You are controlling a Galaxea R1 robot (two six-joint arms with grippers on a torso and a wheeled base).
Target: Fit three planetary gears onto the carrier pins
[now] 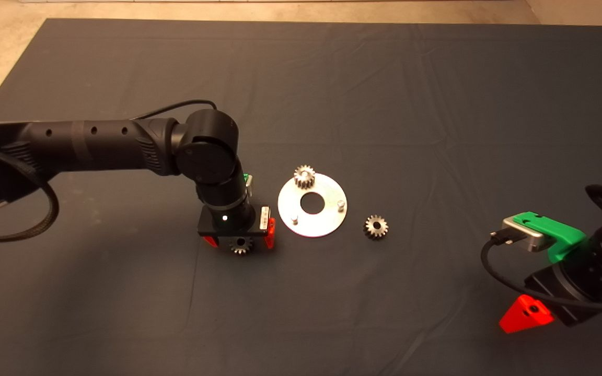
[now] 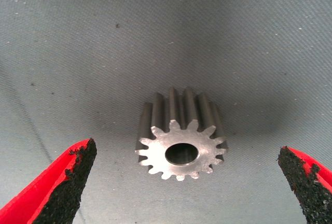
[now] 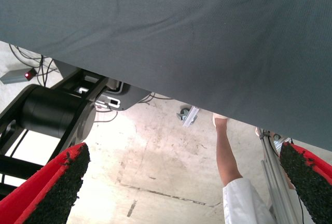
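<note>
Left gripper (image 1: pixel 239 241): fingers spread wide, straddling toothed steel gear (image 2: pixel 180 140), no contact | shiny disc (image 1: pixel 312 204) just beside | right gripper (image 1: pixel 524 313): parked, gaping, empty

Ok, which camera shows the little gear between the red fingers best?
The left wrist view: the gear fills the middle, lying on the mat between the open left gripper, teeth and bore clear. The head view shows it small, partly hidden under the gripper. The right wrist view doesn't show it.

Left end effector (image 1: pixel 240 241) over a gear (image 1: pixel 241 245), another gear (image 1: pixel 304 177) on disc (image 1: pixel 327 222)
</note>
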